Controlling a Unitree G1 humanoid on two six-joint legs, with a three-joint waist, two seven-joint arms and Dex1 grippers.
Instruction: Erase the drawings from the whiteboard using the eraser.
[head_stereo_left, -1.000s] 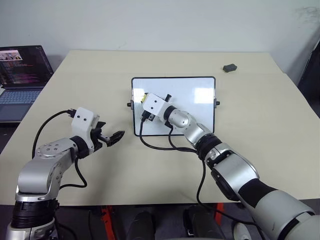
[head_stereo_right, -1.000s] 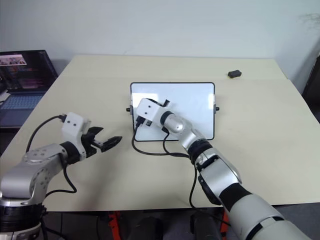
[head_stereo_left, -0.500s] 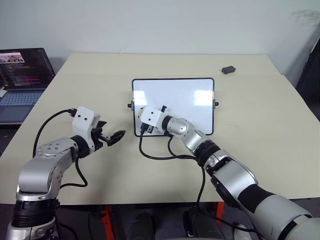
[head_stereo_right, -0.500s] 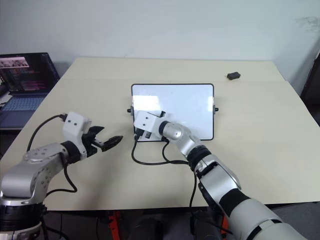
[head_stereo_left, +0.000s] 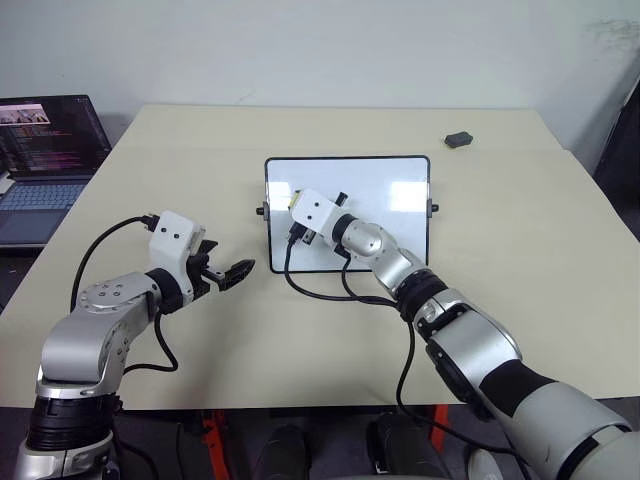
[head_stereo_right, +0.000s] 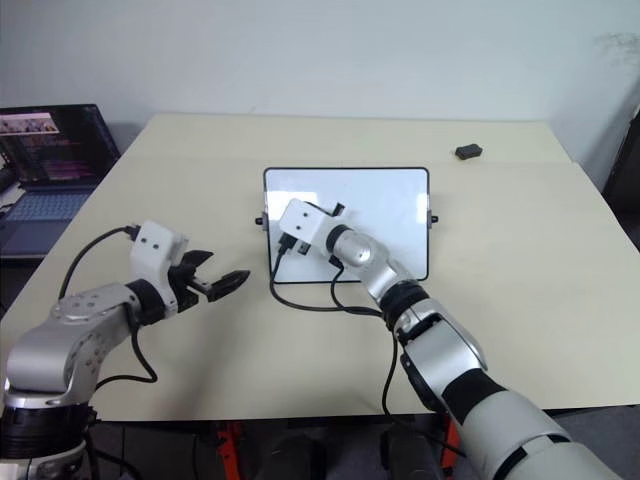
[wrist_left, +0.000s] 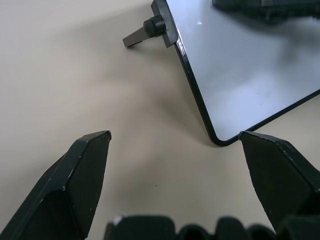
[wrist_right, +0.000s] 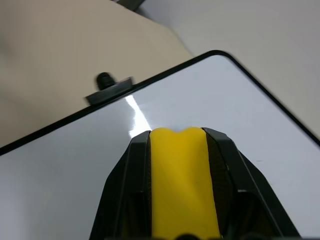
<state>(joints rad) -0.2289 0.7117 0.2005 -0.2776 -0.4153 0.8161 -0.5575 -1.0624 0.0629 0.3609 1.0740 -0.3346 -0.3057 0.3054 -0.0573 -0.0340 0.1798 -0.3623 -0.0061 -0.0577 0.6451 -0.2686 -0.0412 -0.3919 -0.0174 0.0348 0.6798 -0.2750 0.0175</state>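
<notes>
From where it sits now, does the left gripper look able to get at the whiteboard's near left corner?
Probably yes. The left gripper hangs open over bare table beside the whiteboard, and its wrist view shows that corner just ahead with nothing between. The right gripper, shut on the eraser, works higher up.

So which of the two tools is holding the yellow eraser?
The right tool, over the whiteboard, clamps the eraser; the left tool is open and empty.

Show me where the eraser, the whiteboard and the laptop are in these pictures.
eraser (wrist_right: 182, 185): right wrist view, middle of its yellow body.
whiteboard (head_stereo_left: 385, 190): left eye view, bare white surface.
laptop (head_stereo_left: 40, 135): left eye view, its lit screen.
</notes>
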